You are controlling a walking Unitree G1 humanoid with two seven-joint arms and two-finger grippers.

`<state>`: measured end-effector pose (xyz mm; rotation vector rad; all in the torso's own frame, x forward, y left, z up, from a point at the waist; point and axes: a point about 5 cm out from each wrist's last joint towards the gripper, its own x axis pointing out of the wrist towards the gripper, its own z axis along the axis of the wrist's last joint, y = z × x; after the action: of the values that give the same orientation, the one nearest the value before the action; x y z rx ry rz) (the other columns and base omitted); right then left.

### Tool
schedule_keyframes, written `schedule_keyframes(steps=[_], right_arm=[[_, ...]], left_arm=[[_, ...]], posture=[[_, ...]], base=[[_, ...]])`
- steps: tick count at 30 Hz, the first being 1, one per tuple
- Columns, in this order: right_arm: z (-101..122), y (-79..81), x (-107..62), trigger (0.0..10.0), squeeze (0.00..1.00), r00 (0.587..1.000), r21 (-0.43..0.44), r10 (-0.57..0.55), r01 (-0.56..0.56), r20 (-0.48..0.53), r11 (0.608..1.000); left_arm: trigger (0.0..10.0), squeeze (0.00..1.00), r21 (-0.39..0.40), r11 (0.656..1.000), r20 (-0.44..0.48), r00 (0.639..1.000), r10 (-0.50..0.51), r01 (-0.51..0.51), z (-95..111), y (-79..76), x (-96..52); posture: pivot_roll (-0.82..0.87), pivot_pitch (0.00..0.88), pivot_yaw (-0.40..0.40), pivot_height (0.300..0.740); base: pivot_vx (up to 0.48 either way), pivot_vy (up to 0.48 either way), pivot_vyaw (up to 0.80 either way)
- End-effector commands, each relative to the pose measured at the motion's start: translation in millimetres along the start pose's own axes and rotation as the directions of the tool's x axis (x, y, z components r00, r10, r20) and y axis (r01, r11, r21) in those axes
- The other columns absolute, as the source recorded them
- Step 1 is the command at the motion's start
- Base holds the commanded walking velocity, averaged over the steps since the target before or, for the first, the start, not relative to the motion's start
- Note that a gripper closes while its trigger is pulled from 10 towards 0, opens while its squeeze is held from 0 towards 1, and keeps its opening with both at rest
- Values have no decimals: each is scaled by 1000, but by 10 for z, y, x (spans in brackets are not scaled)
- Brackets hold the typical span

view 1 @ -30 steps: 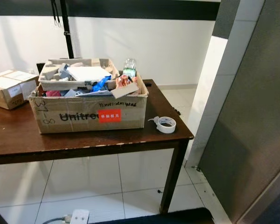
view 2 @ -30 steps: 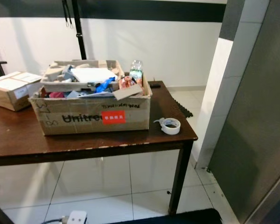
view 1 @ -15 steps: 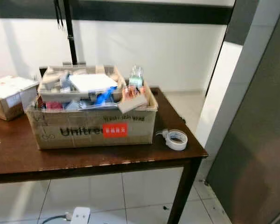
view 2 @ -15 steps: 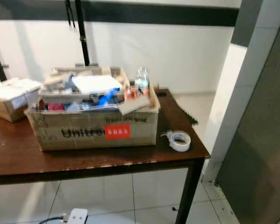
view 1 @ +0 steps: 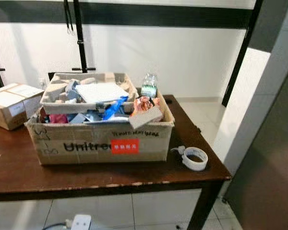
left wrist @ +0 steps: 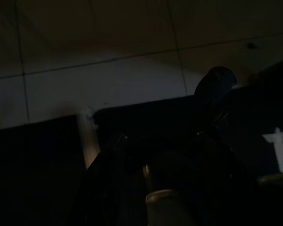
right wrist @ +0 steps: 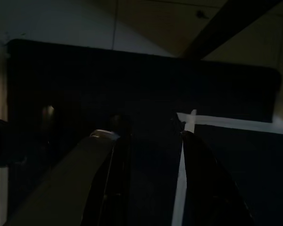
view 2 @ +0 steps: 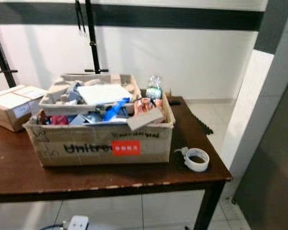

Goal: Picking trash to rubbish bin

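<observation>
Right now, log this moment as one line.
phase: facing table | cardboard box full of trash | tape roll beside box | both arms idle, nothing held

The brown cardboard box (view 1: 98, 143) carries black lettering and a red label with white characters, and holds a white sheet (view 1: 102, 92), a blue scrap (view 1: 114, 108) and an orange-red wrapper (view 1: 143, 102). At its 4 o'clock lies a white tape roll (view 1: 195, 158) on the dark brown wooden table (view 1: 19, 172). The wall (view 1: 182, 57) is white under a black band, and the floor tiles (view 1: 149, 211) are white.

Head pair and two wrist cameras
Both eyes look down at the box on the table; wrist views face dim floor.
</observation>
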<state>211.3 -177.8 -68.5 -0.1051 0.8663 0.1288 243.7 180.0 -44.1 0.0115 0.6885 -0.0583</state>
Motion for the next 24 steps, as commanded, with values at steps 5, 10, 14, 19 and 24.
schedule_keyframes(steps=[5,10,14,19,24], right_arm=[[-89,62,-8,10000,0,1000,14,12,-12,-28,1000],[-83,59,-7,10000,0,1000,14,12,-11,-27,1000],[-64,59,-4,10000,0,1000,0,17,-17,-19,1000],[39,47,6,10000,0,998,-62,67,-66,13,996],[348,68,-3,10000,0,953,-234,291,-265,85,936]], left_arm=[[10000,0,30,999,-18,999,31,-31,-62,46,-21],[10000,0,24,999,-1,999,39,-39,-24,63,-14],[10000,0,57,998,13,1000,16,-17,15,48,-6],[10000,0,228,962,45,985,-167,153,104,-33,-19],[10000,0,545,704,-3,840,-542,456,294,-123,-171]], posture=[[-71,102,-19,740],[-70,97,-18,740],[-72,92,-16,740],[-71,95,-17,740],[-70,99,-15,740]], base=[[0,0,0],[0,0,0],[0,0,0],[0,0,0],[0,0,0]])
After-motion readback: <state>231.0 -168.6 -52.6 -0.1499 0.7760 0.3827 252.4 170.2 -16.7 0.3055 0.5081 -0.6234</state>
